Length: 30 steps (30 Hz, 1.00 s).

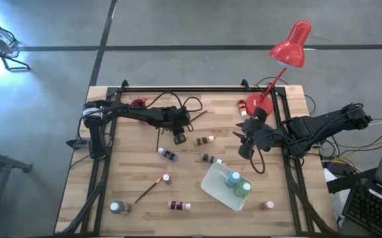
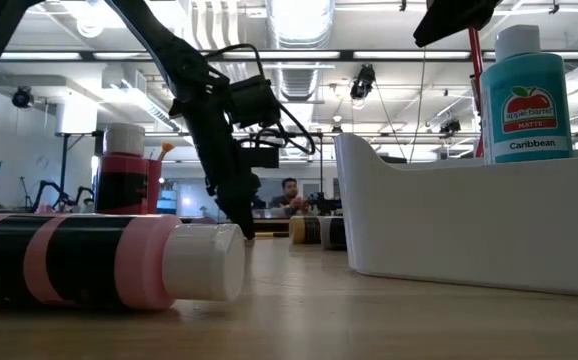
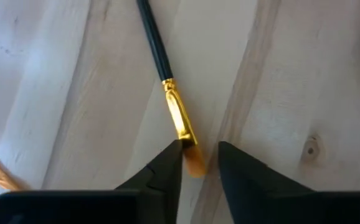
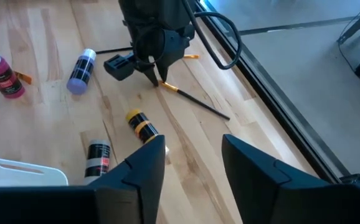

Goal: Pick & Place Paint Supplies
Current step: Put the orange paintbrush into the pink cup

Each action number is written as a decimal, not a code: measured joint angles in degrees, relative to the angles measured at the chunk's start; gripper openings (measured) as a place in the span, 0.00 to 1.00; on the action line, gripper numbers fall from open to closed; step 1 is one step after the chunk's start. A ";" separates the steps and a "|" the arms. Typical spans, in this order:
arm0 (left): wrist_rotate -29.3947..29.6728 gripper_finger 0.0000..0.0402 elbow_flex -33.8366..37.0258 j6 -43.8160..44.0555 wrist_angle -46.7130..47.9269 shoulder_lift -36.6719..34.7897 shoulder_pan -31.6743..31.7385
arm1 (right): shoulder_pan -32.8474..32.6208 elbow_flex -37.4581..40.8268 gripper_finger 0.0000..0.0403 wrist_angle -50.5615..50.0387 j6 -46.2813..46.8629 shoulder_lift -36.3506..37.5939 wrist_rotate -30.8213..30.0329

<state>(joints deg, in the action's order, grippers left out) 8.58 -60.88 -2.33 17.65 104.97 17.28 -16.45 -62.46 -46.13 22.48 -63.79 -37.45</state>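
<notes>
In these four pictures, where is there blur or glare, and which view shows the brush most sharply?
Low view: the lying pink bottle close to the lens is soft; ceiling lights glare. High view: a bright flare at the upper left corner. Left wrist view: the paintbrush is sharpest, its gold ferrule shining between the left gripper fingertips.

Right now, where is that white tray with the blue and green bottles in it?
In the high view the white tray sits on the table's front right part, holding a teal bottle and a green bottle. A brown bottle lies just behind it, and the right tool hangs nearby.
</notes>
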 joint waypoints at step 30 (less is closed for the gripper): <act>36.32 0.00 -17.52 -19.17 26.02 -7.58 -13.19 | -0.02 0.02 0.32 -0.14 0.02 0.00 0.28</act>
<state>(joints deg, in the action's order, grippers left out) 44.90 -78.41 -21.50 43.67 97.39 4.08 -16.47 -62.43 -46.26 22.50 -63.79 -37.17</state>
